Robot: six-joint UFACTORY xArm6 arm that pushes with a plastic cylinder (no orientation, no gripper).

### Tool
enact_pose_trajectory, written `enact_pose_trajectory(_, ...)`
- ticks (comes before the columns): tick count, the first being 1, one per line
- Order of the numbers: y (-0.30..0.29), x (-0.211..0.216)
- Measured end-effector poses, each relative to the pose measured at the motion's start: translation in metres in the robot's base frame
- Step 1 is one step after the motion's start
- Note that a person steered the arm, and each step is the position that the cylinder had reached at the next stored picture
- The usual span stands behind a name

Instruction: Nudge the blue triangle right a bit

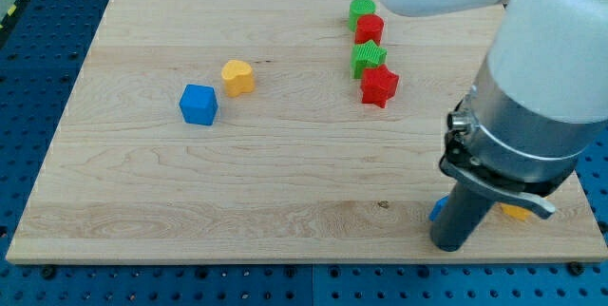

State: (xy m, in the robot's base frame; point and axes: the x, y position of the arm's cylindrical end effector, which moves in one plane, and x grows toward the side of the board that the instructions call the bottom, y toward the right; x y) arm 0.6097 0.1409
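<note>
My tip (449, 246) rests on the wooden bench (285, 192) touching the small blue triangle block's (438, 209) right side, mostly hiding it; there is no gripper to judge.

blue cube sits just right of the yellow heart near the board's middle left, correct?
Not quite. The camera view shows the blue cube to the left of the yellow heart and a little lower, not right of it. Both are near the board's middle left.

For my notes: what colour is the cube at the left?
Blue, clear in the camera view.
</note>
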Motion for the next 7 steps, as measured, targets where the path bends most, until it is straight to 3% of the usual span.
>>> enact_pose_trajectory(3, 0.081, -0.001)
enact_pose_trajectory(6, -0.024, 0.005)
enact_pose_trajectory(7, -0.017, -0.008)
